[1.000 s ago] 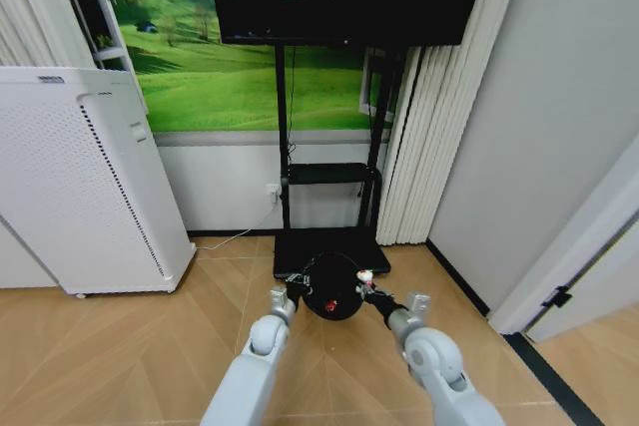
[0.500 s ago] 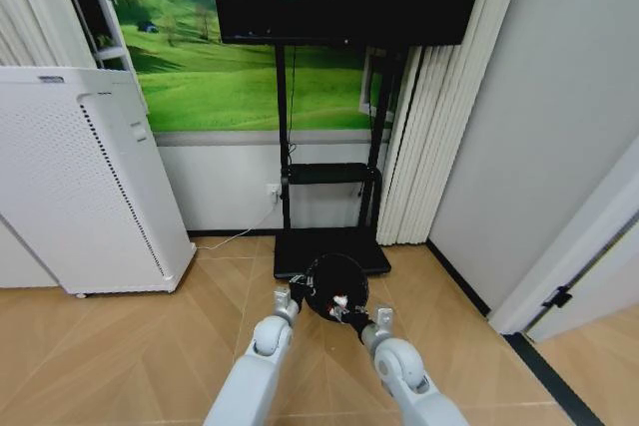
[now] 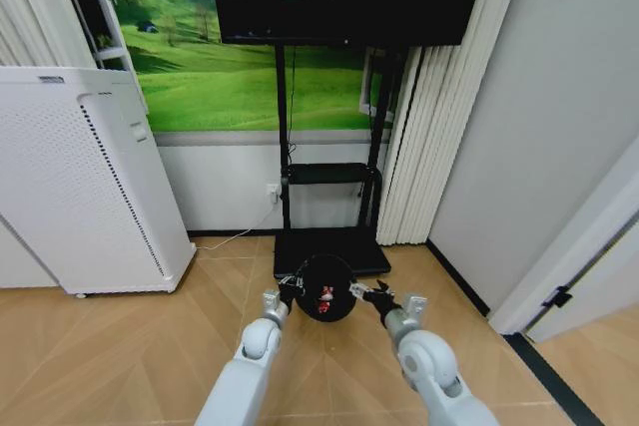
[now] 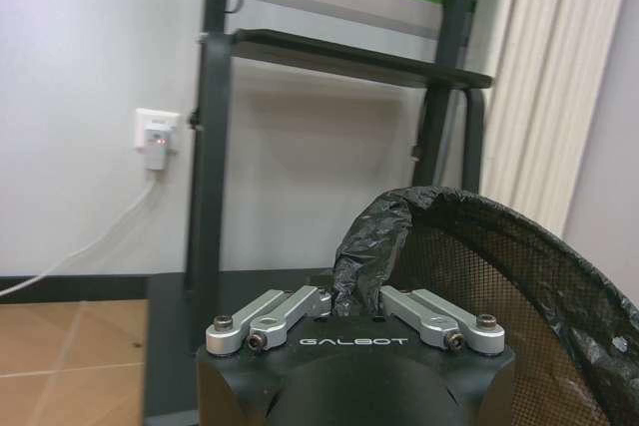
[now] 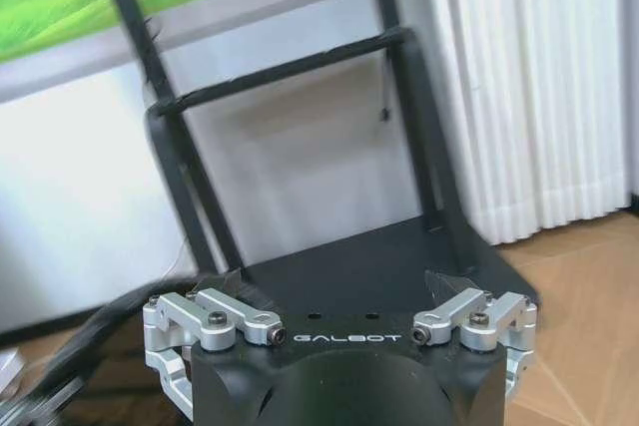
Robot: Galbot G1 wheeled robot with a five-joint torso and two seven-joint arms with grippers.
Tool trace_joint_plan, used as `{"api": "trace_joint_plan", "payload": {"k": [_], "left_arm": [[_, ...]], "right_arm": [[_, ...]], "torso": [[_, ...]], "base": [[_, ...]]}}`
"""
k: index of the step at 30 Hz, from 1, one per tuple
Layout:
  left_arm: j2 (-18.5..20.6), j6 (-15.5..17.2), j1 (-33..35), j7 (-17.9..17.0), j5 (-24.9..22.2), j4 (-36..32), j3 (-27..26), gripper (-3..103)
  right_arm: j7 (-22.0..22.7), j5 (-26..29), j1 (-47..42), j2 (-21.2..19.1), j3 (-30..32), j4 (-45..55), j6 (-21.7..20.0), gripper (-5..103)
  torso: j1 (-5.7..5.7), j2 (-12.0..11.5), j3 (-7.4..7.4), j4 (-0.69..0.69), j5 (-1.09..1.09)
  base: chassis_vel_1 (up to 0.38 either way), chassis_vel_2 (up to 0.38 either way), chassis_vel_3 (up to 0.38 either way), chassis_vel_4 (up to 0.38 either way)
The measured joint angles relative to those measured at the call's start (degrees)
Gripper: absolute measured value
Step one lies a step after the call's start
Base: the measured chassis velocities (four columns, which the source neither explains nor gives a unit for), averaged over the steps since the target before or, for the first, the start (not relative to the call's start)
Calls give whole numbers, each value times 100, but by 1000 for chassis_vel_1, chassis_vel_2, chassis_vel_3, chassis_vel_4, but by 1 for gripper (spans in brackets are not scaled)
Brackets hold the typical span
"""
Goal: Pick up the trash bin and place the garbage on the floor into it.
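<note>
The trash bin (image 3: pixel 324 287) is a small round black mesh basket lined with a crinkled black bag, held above the wooden floor (image 3: pixel 120 346) in front of the TV stand's base (image 3: pixel 329 249). From the head view a red-and-white piece of garbage (image 3: pixel 325 295) lies inside its dark interior. The left gripper (image 3: pixel 285 291) is at the bin's left rim; the left wrist view shows its fingers (image 4: pixel 300 304) clenched on the bag-covered rim, with the mesh wall (image 4: pixel 519 286) curving away beside them. The right gripper (image 3: pixel 371 294), which half a second ago reached over the bin's mouth, now sits just beside the bin's right rim. In the right wrist view its fingers (image 5: pixel 240 318) are spread and released, facing the stand.
</note>
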Motion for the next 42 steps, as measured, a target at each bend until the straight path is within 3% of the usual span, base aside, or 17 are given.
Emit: {"api": "trace_joint_plan", "payload": {"k": [2, 6, 7, 8, 11, 14, 27, 42], "left_arm": [[59, -1, 43, 16, -23, -46, -81, 7], [213, -10, 203, 81, -96, -216, -424, 7], [297, -11, 299, 127, -134, -312, -599, 7], [297, -11, 299, 127, -134, -312, -599, 7], [450, -16, 525, 169, -254, -529, -825, 7], [507, -16, 676, 187, -303, -647, -914, 7], [536, 22, 769, 187, -310, -824, -957, 7], [496, 41, 787, 165, -264, -862, -940, 7]], "right_arm": [[25, 8, -60, -2, 69, 9, 1, 100], [-39, -499, -412, 56, 151, -233, 286, 100], [-254, -1108, -613, 114, 154, -515, 589, 100], [-254, -1108, -613, 114, 154, -515, 589, 100], [-548, -2559, -820, 246, 141, -1167, 1230, 100], [-602, -3025, -901, 334, 104, -1464, 1458, 100], [-611, -3170, -1176, 393, 66, -1458, 1589, 100], [-627, -3113, -1380, 330, 108, -1300, 1630, 100]], "torso": [[0, 0, 0, 1, 0], [0, 0, 0, 0, 1], [0, 0, 0, 0, 1], [0, 0, 0, 0, 1], [0, 0, 0, 0, 1], [0, 0, 0, 1, 1], [0, -1, 0, -1, 0], [0, -2, 0, 0, 0]], "base": [[0, 0, 0, 0], [0, 0, 0, 0], [0, 0, 0, 0], [0, 0, 0, 0], [0, 0, 0, 0], [0, 0, 0, 0], [28, 0, -28, 1], [196, -22, -180, 24]]}}
